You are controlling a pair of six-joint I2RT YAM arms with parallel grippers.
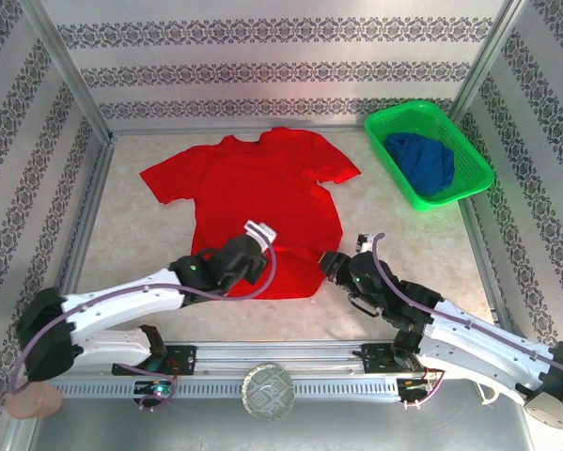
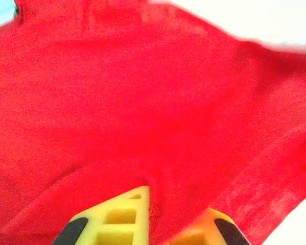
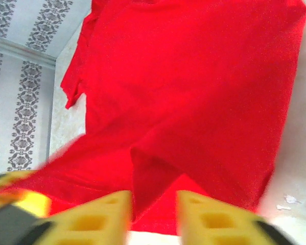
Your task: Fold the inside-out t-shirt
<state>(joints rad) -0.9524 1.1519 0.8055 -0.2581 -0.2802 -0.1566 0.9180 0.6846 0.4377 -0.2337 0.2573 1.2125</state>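
The inside-out t-shirt (image 1: 262,202) is bright red and lies spread flat on the table, neck toward the back wall and hem toward the arms. My left gripper (image 1: 257,270) is over the lower middle of the shirt. In the left wrist view this gripper (image 2: 174,205) is shut on a pinch of the red t-shirt (image 2: 142,102) between its yellow fingers. My right gripper (image 1: 334,264) is at the shirt's near right corner. In the right wrist view its jaws (image 3: 154,204) stand apart, with a raised peak of the shirt (image 3: 193,76) between them, close to the left finger.
A green basket (image 1: 408,110) at the back right holds a dark blue garment (image 1: 422,162). Patterned walls and metal posts close in the back and both sides. Bare tabletop (image 1: 135,244) lies to the left of the shirt, and more between the shirt and the basket.
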